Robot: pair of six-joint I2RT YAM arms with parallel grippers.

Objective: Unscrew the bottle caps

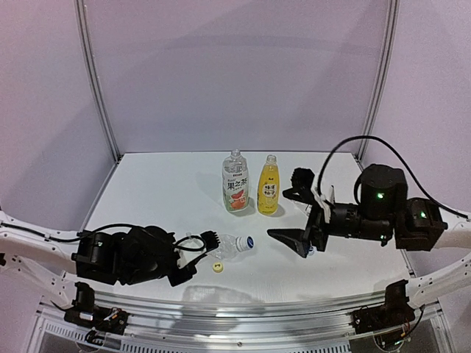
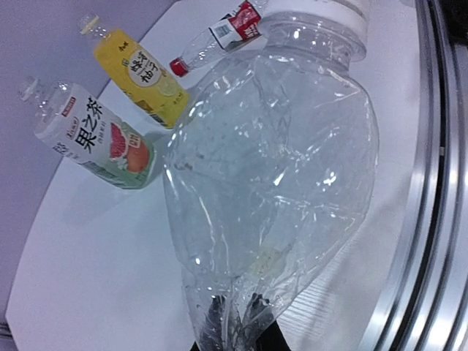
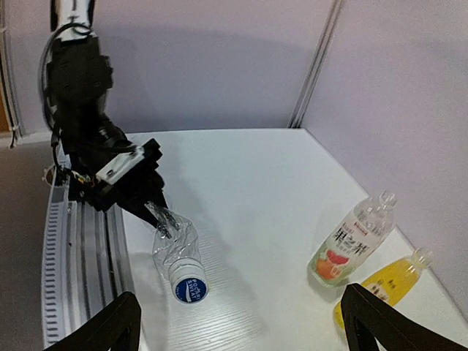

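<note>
Pinning the clear plain bottle (image 1: 229, 248) on its side by its crumpled base, the left gripper (image 3: 161, 214) is clamped tight on it. The right gripper (image 3: 238, 311) gapes wide, just short of the blue-and-white cap (image 3: 189, 288). It should centre squarely over that cap, then close firmly before twisting, lest the soft bottle roll.

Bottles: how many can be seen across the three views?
4. The fruit-label bottle and yellow bottle stand at the back; plain clear bottle is in the left gripper; red-label bottle lies flat, seen only by the left wrist.
</note>
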